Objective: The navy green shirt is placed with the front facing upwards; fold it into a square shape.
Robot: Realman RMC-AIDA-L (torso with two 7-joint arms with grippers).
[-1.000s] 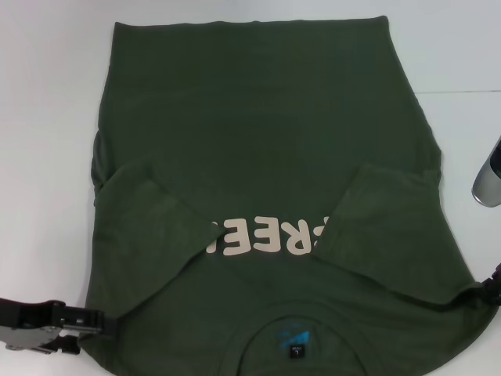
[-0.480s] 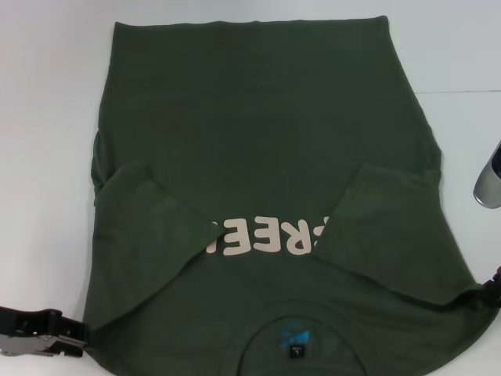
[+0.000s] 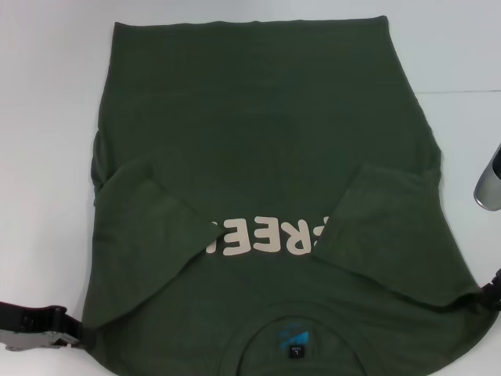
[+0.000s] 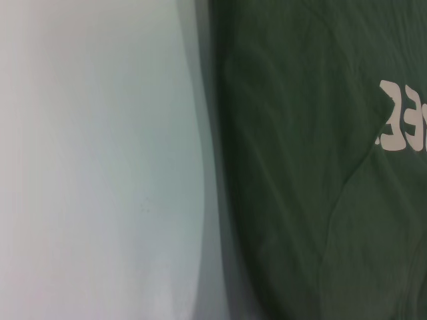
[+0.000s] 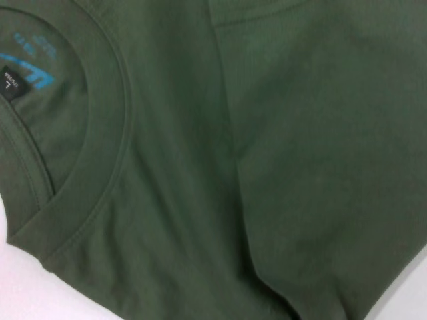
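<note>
The navy green shirt (image 3: pixel 266 157) lies front up on the white table (image 3: pixel 47 117), collar (image 3: pixel 293 333) toward me and both short sleeves folded in over the chest. Its pale "FREE" print (image 3: pixel 266 235) is partly covered by the sleeves. My left gripper (image 3: pixel 55 335) sits low at the near left, closing on the shirt's shoulder corner. The right gripper (image 3: pixel 493 288) shows only as a dark tip at the shirt's near right corner. In the right wrist view, the collar (image 5: pixel 100 167), black tag (image 5: pixel 13 83) and blue print (image 5: pixel 30 70) are close. In the left wrist view, the shirt's edge (image 4: pixel 227 167) is beside bare table.
A silver-grey part of the right arm (image 3: pixel 489 184) hangs at the right edge, beside the shirt. White table surface shows to the left (image 4: pixel 100 167) and at the far right (image 3: pixel 462 47) of the shirt.
My left gripper has drawn back to the left, its fingertips still at the shirt's shoulder corner. The right gripper's tip has slid slightly outward. The shirt has not shifted.
</note>
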